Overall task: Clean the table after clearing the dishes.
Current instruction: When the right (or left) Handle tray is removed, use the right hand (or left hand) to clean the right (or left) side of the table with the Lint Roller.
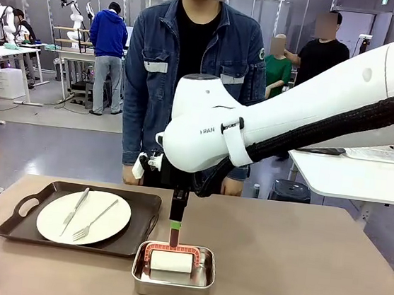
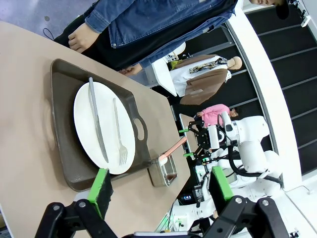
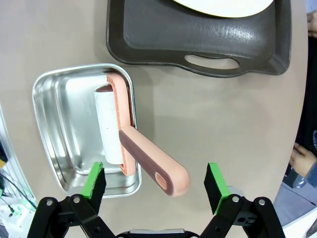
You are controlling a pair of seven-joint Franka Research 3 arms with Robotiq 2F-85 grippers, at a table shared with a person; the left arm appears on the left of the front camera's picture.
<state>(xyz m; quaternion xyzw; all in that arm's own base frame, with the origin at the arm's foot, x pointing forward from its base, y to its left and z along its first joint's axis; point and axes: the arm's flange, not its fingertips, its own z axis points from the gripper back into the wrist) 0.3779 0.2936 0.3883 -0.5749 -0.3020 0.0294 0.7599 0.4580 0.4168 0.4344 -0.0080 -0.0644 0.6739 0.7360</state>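
On the left of the beige table [image 1: 296, 273] stands a dark tray [image 1: 137, 233] with a white plate [image 1: 84, 217], a knife [image 1: 76, 208] and a fork [image 1: 96, 221]. My right gripper [image 1: 176, 220] hangs open over the steel pan [image 1: 171, 281], its fingertips level with the top of the pink roller handle [image 1: 174, 237]. From the right wrist, the handle [image 3: 153, 166] points up between the spread fingers [image 3: 96, 181], with neither touching it. My left gripper [image 2: 159, 191] is open and holds nothing. It is above the table edge, looking at the plate [image 2: 101, 124] and tray [image 2: 64, 124].
A person [image 1: 192, 68] stands at the far edge, hands [image 1: 232, 187] hanging at table height behind my right arm [image 1: 315, 111]. The white roller [image 1: 170, 261] lies in the pan. A white-topped table [image 1: 350, 176] stands at the right. Bare tabletop spreads right of the pan.
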